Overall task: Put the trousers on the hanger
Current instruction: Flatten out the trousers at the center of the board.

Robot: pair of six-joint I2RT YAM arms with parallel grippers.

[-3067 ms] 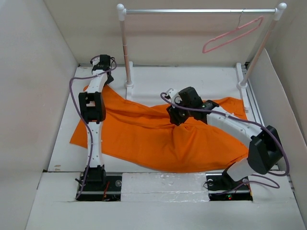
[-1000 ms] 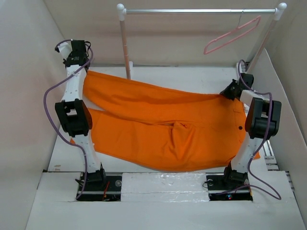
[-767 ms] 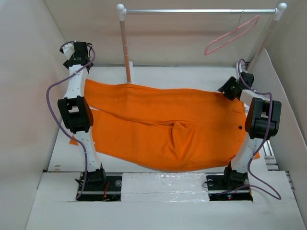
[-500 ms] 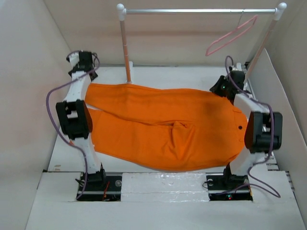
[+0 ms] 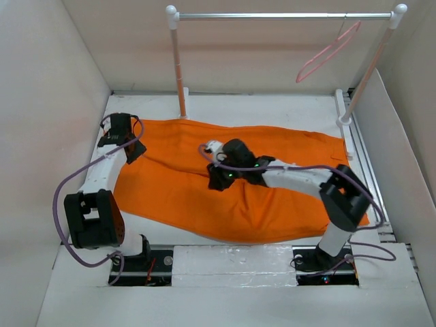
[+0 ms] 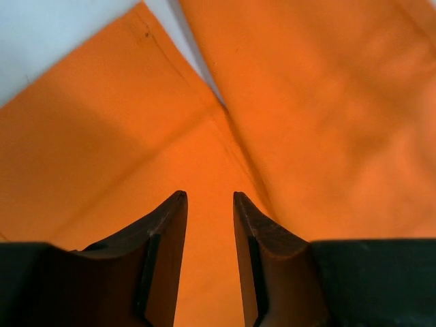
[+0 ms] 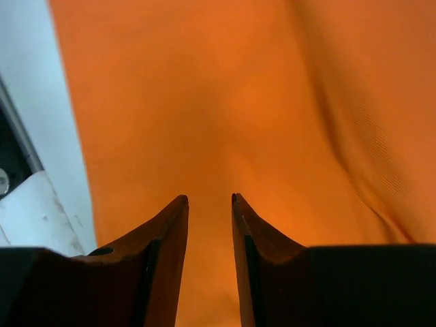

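Beneath both sets of jaws the trousers (image 5: pixel 177 184) lie flat on the bench (image 5: pixel 272 109), well short of the hanger (image 5: pixel 327 52) on the rail (image 5: pixel 272 15) beyond. Left gripper (image 6: pixel 208 204) and right gripper (image 7: pixel 208 204) seem parted, grasping nothing. Laying-out looks done; next comes pinching a fold to lift. A second ago they held the ends stretched.

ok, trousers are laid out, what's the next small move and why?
Probably lower the right tool and pinch the trousers mid-length. They lie flat on the table, both tools open and empty: right over the middle, left tool over the left end. The hanger hangs bare on the rail. A middle grip should let the cloth drape over it.
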